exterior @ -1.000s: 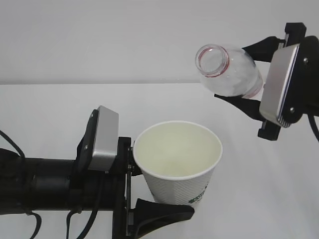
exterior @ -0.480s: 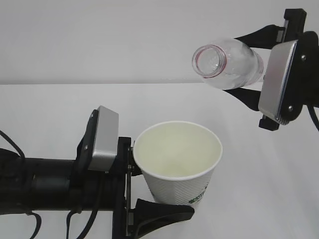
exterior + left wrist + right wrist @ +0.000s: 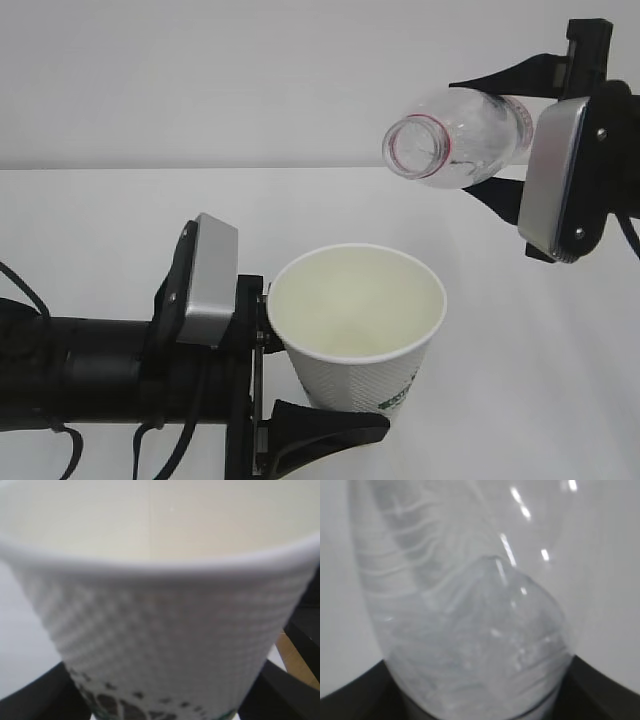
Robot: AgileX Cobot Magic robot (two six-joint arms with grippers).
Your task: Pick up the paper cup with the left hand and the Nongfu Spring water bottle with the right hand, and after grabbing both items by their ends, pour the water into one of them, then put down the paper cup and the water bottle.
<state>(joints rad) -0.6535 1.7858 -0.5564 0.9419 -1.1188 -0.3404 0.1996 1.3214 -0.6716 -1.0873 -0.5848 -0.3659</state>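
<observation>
Bottle clamped in right gripper, cup in left gripper; wrist views hide only the bottle's mouth.

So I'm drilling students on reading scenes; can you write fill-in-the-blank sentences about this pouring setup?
1. The left gripper holds the paper ____.
2. The water bottle has no ____ on its mouth.
3. The bottle is held ____ than the paper cup.
4. The right gripper is shut on the ____.

Missing words: cup; cap; higher; bottle

A white table meets a plain pale wall behind it
</observation>
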